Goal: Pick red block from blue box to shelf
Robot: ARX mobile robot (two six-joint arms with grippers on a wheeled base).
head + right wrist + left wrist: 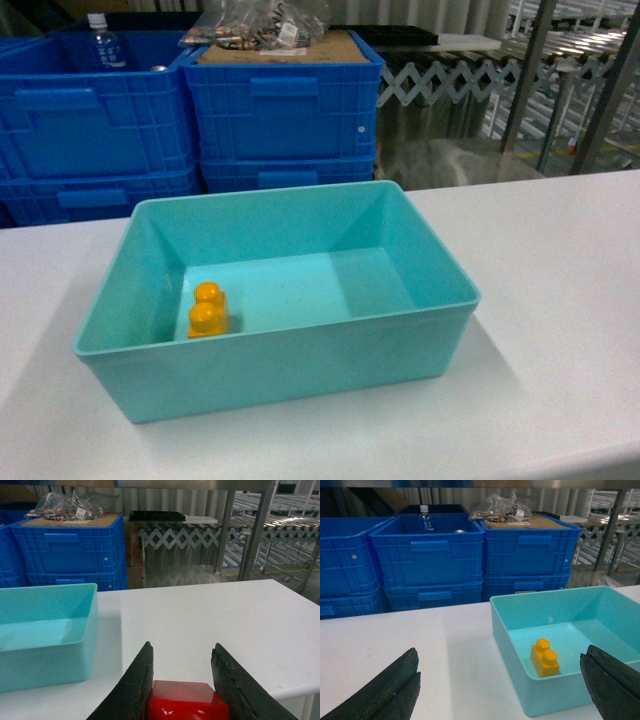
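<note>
Head view looks down on the blue box [275, 300]; both wrist views face forward, low over the table [210, 615] — all share that box.

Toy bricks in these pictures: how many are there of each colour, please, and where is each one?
Red: 1, the red block, held between the right gripper fingers, outside the blue box.
Orange-yellow: 1, the two-stud brick, on the box floor.
Total: 2
</note>
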